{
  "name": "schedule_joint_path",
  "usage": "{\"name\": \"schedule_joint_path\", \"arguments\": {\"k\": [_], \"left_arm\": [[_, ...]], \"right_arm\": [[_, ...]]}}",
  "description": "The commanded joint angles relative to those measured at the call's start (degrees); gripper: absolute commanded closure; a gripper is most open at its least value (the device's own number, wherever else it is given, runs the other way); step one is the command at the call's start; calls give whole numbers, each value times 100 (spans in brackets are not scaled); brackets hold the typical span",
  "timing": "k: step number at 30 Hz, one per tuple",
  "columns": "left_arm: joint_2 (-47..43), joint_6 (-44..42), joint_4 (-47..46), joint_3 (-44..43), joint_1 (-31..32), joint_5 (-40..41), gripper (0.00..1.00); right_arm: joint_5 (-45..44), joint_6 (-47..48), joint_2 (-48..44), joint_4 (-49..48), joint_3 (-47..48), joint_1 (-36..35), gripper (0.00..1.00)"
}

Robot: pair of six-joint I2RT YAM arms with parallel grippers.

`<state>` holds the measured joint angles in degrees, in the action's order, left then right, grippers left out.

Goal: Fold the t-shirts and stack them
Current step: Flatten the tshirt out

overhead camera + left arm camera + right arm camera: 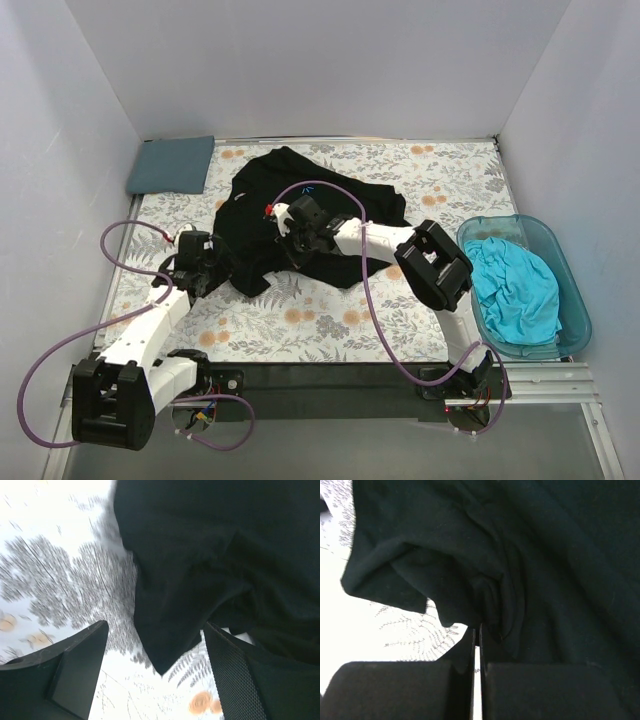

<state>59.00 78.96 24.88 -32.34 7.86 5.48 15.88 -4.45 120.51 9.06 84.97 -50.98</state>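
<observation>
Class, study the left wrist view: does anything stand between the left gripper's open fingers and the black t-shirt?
Nothing visible does. The left gripper is open, and a corner of the black t-shirt shows between its fingers; only the floral table cloth lies behind.

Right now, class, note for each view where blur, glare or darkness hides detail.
Left wrist: the floral table cloth is streaked by motion blur and bleached white. Right wrist: the black t-shirt is so dark its folds barely read, the cloth beside it overexposed. Top external: sharp, evenly lit.
</observation>
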Motion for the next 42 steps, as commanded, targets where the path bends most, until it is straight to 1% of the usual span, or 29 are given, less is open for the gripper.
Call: {"name": "schedule_joint_path", "arguments": {"k": [1, 3, 6, 7, 9, 10, 13, 16, 18, 24, 29, 32, 34, 36, 38, 42], "left_arm": [[-196, 426, 17, 306, 14, -793, 30], [-266, 576, -27, 438, 67, -1012, 33], [-354, 910, -71, 641, 365, -1101, 35], [-372, 1007, -80, 684, 644, -971, 35], [-407, 1332, -89, 781, 979, -707, 36], [-398, 1446, -106, 825, 1242, -427, 36], [-259, 1728, -264, 1001, 1420, -205, 38], [-100, 1921, -432, 1106, 1446, 67, 41], [-82, 2149, -519, 1168, 1455, 374, 44], [-91, 2466, -713, 1388, 1464, 928, 46], [-161, 2791, -415, 1388, 1464, 1280, 47], [-398, 3045, -64, 1388, 1464, 1710, 46], [-574, 3064, -45, 1423, 1464, 1895, 45], [-565, 3020, -167, 1423, 1464, 1922, 45], [-364, 3003, -203, 1371, 1464, 1870, 45], [32, 2871, -405, 1274, 1464, 1571, 48]], "right_arm": [[521, -425, -1, -194, 187, -26, 99], [539, -495, 43, -194, 187, -17, 99], [530, -548, 78, -212, 230, -8, 99], [530, -548, 95, -203, 239, -8, 99], [522, -566, 113, -203, 266, -8, 99], [530, -575, 122, -203, 275, -8, 99], [521, -575, 131, -212, 275, -8, 99], [530, -584, 113, -220, 248, -8, 99], [530, -584, 96, -229, 222, 0, 99], [574, -619, 43, -290, 152, -8, 99], [574, -610, -10, -308, 55, -8, 99], [583, -610, -36, -326, 20, -8, 99], [609, -628, -45, -335, 20, -8, 99], [636, -645, -62, -352, -7, -17, 99], [627, -645, -80, -361, -15, -8, 99], [618, -636, -106, -361, -42, -8, 99]]}}
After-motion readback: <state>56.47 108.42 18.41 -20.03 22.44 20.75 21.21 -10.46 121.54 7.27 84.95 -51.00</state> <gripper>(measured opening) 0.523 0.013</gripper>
